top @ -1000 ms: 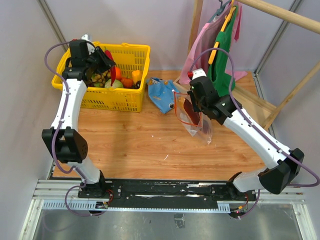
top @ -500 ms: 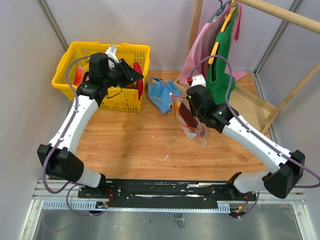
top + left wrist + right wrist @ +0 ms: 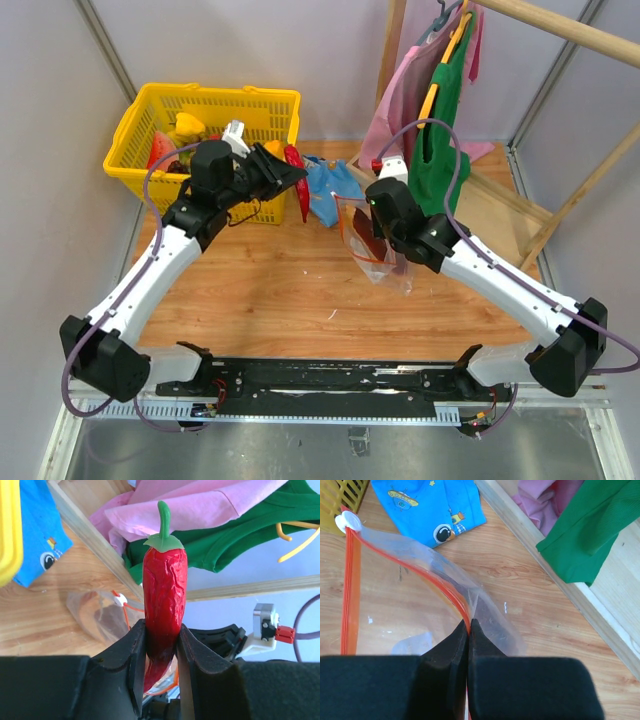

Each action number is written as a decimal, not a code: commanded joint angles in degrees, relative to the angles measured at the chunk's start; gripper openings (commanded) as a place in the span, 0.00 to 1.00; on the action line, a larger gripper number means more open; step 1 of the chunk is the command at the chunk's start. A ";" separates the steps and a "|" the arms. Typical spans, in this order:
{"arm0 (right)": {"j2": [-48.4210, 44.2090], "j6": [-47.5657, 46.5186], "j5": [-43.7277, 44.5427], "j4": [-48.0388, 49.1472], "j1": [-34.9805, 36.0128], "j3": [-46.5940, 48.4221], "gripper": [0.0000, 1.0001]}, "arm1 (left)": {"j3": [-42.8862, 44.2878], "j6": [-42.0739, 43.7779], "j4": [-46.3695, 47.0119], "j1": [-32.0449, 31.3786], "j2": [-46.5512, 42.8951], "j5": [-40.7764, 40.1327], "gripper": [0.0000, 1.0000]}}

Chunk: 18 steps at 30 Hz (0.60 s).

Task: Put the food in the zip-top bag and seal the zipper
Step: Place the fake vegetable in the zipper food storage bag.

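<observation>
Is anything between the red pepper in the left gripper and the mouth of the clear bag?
Nothing visible blocks it. The pepper hangs in the air near the bag; the blue pouch lies lower, beneath that path.

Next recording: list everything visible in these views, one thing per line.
zip-top bag: one, clear, red-orange zipper, held above table
slice: one, dark red, inside bag
chilli: one, red, green stem, gripped
basket: one, yellow, far left
toy foods: several, mixed, in basket
pouch: one, blue, beside basket
garments: two, pink and green, hanging right
table: one, wooden
left hand: black, holding chilli
right hand: black, pinching bag
</observation>
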 commanded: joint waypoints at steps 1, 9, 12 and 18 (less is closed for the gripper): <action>-1.36 4.14 -1.34 1.98 1.05 -1.61 0.01 | -5.08 -6.62 8.54 -2.57 -4.82 -5.84 0.00; -1.26 6.59 -3.57 3.15 1.55 -2.46 0.01 | -12.33 -12.07 15.98 -8.60 -9.61 -14.13 0.00; -1.23 7.16 -3.59 3.45 1.69 -2.67 0.01 | -13.35 -12.36 17.18 -11.59 -9.72 -16.91 0.01; -1.27 7.32 -6.21 3.93 1.90 -2.71 0.01 | -16.31 -14.14 21.51 -17.05 -7.78 -20.42 0.00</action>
